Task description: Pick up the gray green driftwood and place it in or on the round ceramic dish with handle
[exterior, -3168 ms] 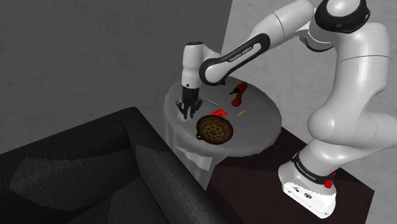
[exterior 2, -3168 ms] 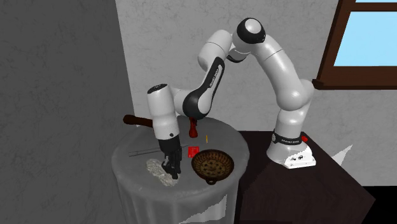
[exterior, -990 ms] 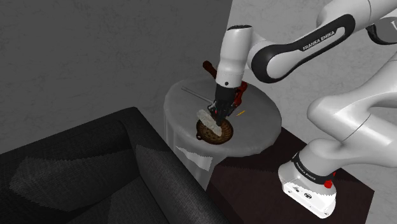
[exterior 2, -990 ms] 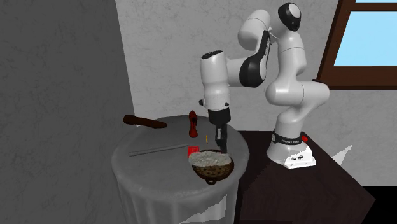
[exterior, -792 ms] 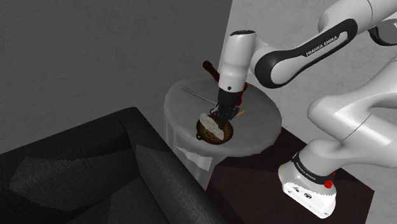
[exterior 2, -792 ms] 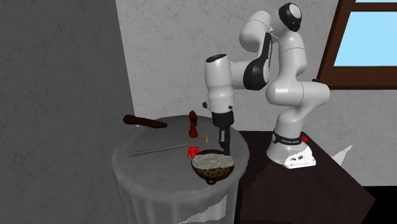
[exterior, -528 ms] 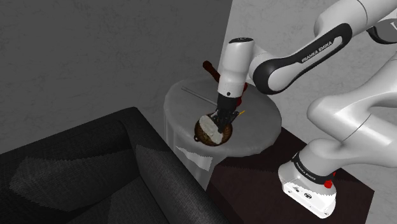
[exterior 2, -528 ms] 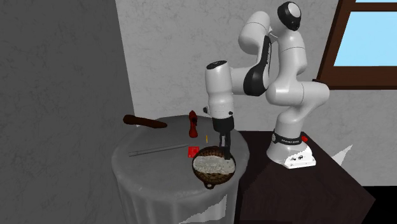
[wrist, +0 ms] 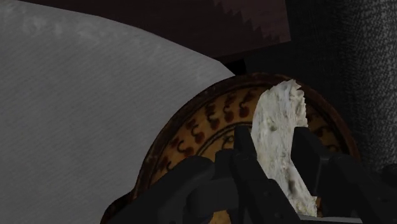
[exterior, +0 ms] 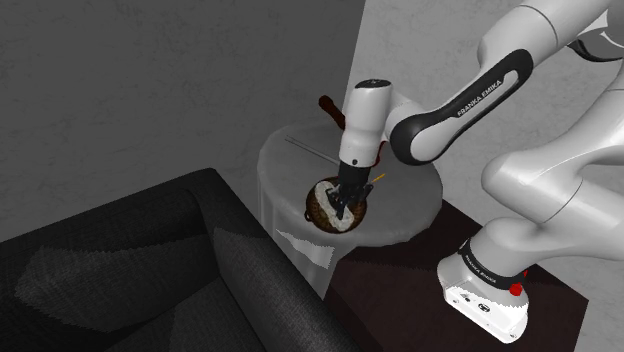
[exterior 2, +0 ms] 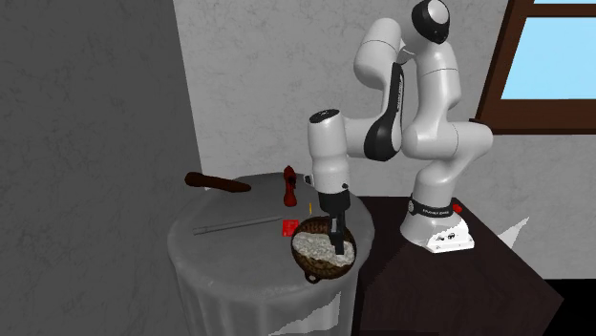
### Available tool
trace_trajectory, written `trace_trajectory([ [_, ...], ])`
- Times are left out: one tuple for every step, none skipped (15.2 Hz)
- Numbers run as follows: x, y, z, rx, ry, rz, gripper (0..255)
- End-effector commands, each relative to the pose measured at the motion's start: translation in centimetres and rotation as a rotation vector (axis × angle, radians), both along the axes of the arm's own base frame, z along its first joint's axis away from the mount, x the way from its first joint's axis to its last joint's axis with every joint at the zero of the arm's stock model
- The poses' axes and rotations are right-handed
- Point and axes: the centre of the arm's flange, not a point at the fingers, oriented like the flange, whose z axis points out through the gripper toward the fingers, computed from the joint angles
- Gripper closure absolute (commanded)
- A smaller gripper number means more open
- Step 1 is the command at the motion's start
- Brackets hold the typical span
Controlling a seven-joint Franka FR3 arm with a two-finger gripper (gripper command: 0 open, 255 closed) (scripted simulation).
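A round table point(exterior 2: 220, 253) carries a brown patterned dish point(wrist: 184, 143) with a small handle. The black gripper point(exterior 2: 336, 248) reaches down into the dish, clenched on a pale, rough piece of driftwood point(exterior 2: 313, 243), which sits inside the dish's rim. A small red object point(exterior 2: 288, 186) stands near the dish.

1. Driftwood point(wrist: 280, 114): pale grey-white, speckled.
2. Dish point(wrist: 191, 137): brown rim, ochre inside with dark reddish-brown motifs.
3. Gripper point(wrist: 275, 153): black.
4. Table point(exterior 2: 220, 253): pale grey, faintly mottled.
5. Small upright object point(exterior 2: 288, 185) near the table's back edge: red.
6. Sofa point(exterior: 150, 270): black, woven texture.
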Motion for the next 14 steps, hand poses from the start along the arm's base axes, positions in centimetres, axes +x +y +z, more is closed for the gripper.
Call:
trace_trajectory([
  [0.1, -0.1, -0.6, 0.002, -0.004, -0.001, 255],
  [0.1, -0.1, -0.6, 0.002, -0.004, -0.001, 255],
  [0.1, -0.1, -0.6, 0.002, -0.004, -0.001, 255],
  [0.1, -0.1, -0.6, 0.002, -0.004, -0.001, 255],
  [0.1, -0.1, -0.6, 0.002, -0.004, -0.001, 255],
  [0.1, -0.1, -0.6, 0.002, -0.004, -0.001, 255],
  [0.1, -0.1, -0.6, 0.002, -0.004, -0.001, 255],
  [0.2, -0.1, -0.5, 0.002, -0.004, -0.001, 0],
  [0.2, -0.1, -0.5, 0.002, -0.004, -0.001, 0],
  [0.1, -0.1, -0.5, 0.002, -0.004, -0.001, 0],
  [0.1, -0.1, -0.5, 0.002, -0.004, -0.001, 0],
  [0.1, -0.1, -0.5, 0.002, -0.004, -0.001, 0],
  [0.1, -0.1, -0.6, 0.002, -0.004, -0.001, 0],
  [0.3, -0.2, 0.7, 0.002, -0.004, -0.001, 0],
])
